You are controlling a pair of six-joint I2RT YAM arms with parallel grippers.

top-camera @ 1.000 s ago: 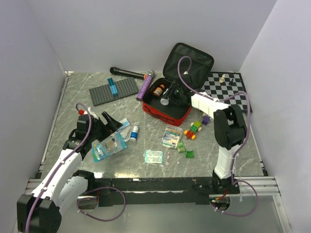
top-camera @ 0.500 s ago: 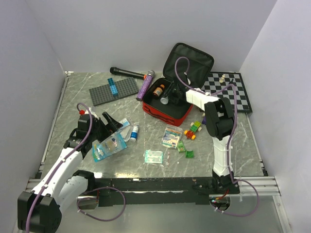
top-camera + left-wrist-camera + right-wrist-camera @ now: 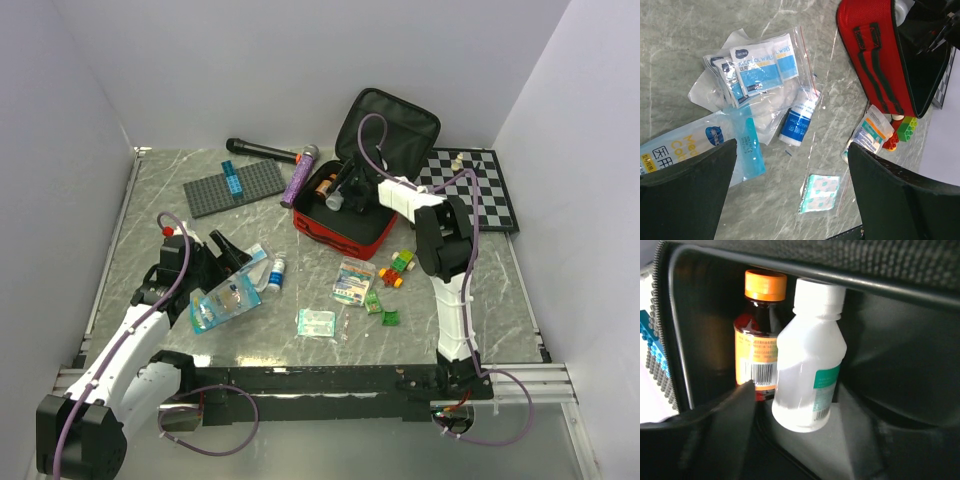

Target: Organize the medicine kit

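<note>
The right gripper [image 3: 345,192] is sitting inside the open medicine kit [image 3: 345,232] at the table's rear centre, its 2 fingers standing apart either side of a white bottle [image 3: 807,365] (beside an orange-capped bottle [image 3: 757,340]), while the left gripper [image 3: 792,150] is hovering wide open, well apart from the kit.

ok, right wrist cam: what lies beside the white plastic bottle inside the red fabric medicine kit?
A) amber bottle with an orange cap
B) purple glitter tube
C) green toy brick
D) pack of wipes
A: the right wrist view shows the amber bottle with an orange cap lying next to the white plastic bottle, both inside the black-lined red fabric medicine kit.
</note>
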